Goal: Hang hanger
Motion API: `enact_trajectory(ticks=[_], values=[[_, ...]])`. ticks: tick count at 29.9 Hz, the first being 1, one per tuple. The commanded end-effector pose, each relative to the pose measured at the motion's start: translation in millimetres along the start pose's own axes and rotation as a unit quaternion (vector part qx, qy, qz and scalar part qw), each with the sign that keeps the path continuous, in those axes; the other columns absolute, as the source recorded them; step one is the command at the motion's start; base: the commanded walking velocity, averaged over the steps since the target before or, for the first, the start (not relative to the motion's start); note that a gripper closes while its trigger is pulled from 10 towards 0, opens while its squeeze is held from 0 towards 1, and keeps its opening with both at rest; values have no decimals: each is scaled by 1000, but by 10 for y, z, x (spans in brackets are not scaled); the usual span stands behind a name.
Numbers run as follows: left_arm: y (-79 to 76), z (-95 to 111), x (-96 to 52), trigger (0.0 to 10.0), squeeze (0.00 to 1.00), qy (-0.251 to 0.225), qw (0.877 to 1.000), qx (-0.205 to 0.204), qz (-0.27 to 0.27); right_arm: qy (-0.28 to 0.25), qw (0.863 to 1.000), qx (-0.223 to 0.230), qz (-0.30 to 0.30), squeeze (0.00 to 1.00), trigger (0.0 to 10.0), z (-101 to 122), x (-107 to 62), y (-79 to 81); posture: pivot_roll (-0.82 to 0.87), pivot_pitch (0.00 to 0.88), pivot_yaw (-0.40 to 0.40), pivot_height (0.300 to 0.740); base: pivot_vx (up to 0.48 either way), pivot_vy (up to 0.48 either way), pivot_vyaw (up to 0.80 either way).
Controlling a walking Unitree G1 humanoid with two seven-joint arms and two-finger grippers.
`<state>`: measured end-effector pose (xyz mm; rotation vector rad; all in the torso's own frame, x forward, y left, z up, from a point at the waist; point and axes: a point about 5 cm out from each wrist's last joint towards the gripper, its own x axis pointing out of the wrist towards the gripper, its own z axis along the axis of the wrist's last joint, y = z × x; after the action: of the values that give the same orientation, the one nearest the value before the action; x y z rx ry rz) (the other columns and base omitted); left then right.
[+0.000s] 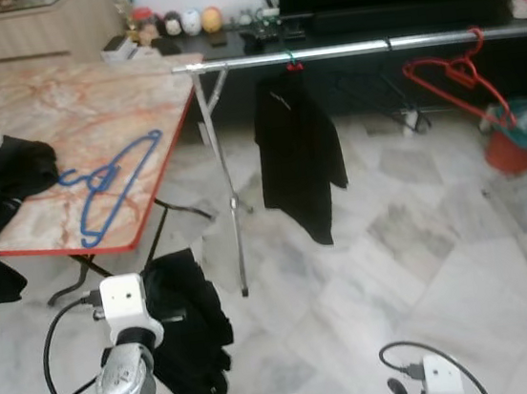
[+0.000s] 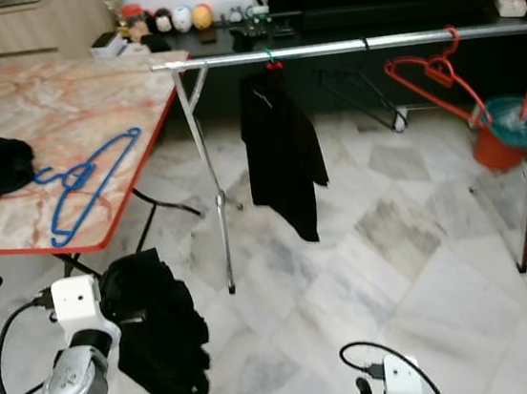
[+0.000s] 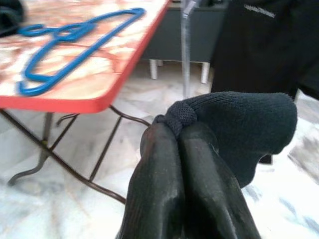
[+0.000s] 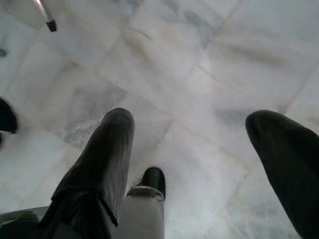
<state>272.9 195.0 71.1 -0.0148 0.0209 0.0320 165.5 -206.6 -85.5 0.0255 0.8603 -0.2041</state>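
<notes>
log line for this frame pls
left gripper: shut on black garment | right gripper: open, over floor | blue hanger: on table | rail: one garment hung

Head stereo pair looks down-forward, sharing clothes rail (image 1: 361,48); wrist cameras close.

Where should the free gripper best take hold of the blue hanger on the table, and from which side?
Probably at the long straight bar of the blue hanger, coming from above. It lies flat on the table near the red front edge, so only a downward pinch with open fingers around the thin bar fits. The right gripper is open and free.
</notes>
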Motion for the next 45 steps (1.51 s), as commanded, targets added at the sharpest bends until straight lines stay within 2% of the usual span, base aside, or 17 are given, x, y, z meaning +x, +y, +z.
enact_trajectory(ticks=[1, 45], values=[[14, 86, 26, 10000, 0, -19, 1000, -1, 1, 4, 1000, 4, 2, 0, 10000, -34, -10, 22, 15, 15, 57, 740, 0, 341, 0], [11, 95, 16, 10000, 0, -20, 1000, -1, -5, 12, 1000, -9, 11, 0, 10000, -66, -17, 31, 25, 0, 58, 740, 0, 341, 0]])
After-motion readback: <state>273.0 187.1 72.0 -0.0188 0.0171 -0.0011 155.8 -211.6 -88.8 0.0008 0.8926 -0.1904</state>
